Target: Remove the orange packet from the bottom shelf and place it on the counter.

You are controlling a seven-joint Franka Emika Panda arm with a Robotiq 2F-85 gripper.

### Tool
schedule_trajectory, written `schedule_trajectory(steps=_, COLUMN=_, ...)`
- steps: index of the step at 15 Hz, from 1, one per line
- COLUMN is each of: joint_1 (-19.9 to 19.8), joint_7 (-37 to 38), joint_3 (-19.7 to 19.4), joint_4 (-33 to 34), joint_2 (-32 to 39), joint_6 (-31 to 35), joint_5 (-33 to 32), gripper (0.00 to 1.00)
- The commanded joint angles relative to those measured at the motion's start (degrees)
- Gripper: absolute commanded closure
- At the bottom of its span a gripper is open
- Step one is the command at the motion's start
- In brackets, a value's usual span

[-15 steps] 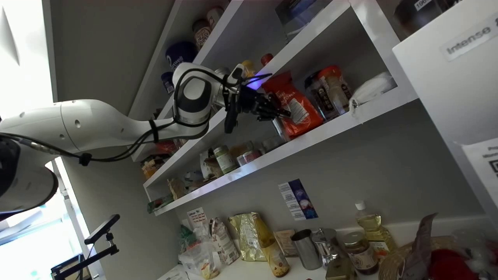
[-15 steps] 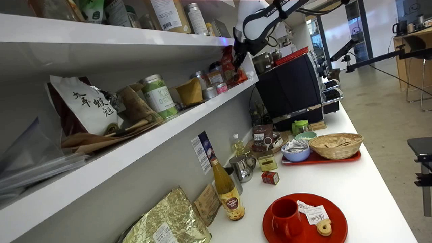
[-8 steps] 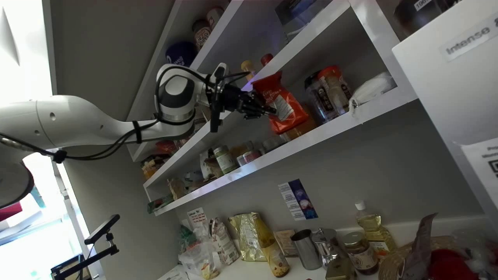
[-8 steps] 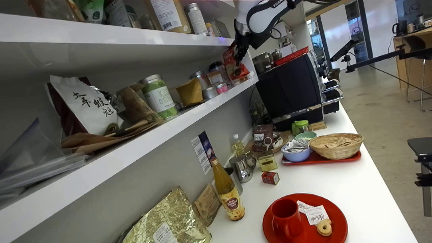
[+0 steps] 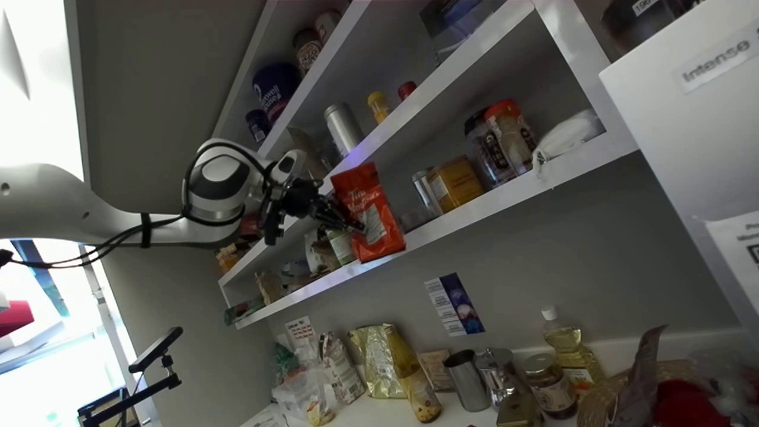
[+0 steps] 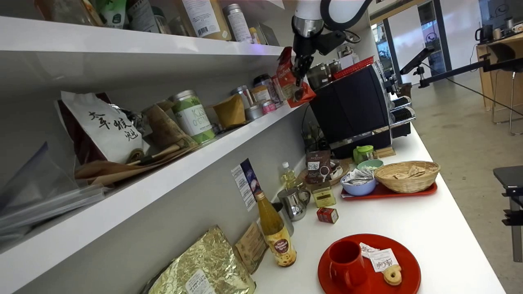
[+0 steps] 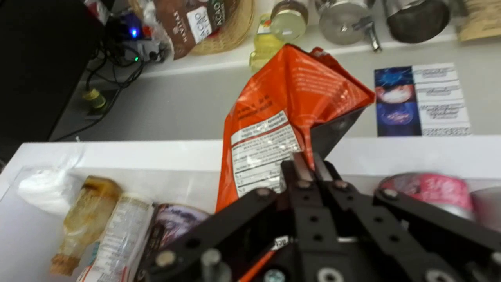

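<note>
The orange packet (image 5: 370, 201) is off the bottom shelf (image 5: 504, 197), in front of its edge in an exterior view. It hangs slightly tilted past the shelf's far end in another exterior view (image 6: 287, 81). My gripper (image 5: 356, 225) is shut on the packet's side edge. In the wrist view the fingertips (image 7: 312, 162) pinch a fold of the packet (image 7: 262, 129), with its white label facing the camera. The gripper also shows in an exterior view (image 6: 298, 79). The counter (image 6: 380, 216) lies below. The packet's lower part is hidden by the fingers in the wrist view.
An amber jar (image 5: 456, 184) and other jars (image 5: 504, 142) stand on the shelf. A black machine (image 6: 351, 106) stands at the counter's far end. A red plate (image 6: 408, 265) with a mug, a yellow bottle (image 6: 273, 228) and a basket (image 6: 404, 179) stand on the counter.
The gripper has drawn the packet out of the shelf, outward and lower. The packet now hangs in front of the shelf, and the amber jar behind it is uncovered.
</note>
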Motion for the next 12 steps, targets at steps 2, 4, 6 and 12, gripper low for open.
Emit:
schedule_trajectory(steps=2, joint_1=1.59, joint_7=6.14, joint_3=5.93, joint_4=-16.59, joint_2=-10.84, joint_6=-0.91, joint_5=-0.20, gripper=0.99)
schedule_trajectory(steps=4, joint_1=2.97, joint_7=5.60, joint_3=9.18, joint_4=-21.70, joint_2=-13.31, joint_6=0.42, joint_5=1.78, gripper=0.99)
schedule_trajectory(steps=6, joint_1=5.73, joint_7=2.64, joint_3=12.26, joint_4=-25.50, joint_2=-14.20, joint_6=2.11, joint_5=5.89, gripper=0.99)
schedule_trajectory(steps=12, joint_1=14.89, joint_7=1.29, joint_3=22.93, joint_4=-30.40, joint_2=-7.06, joint_6=7.74, joint_5=13.29, gripper=0.99)
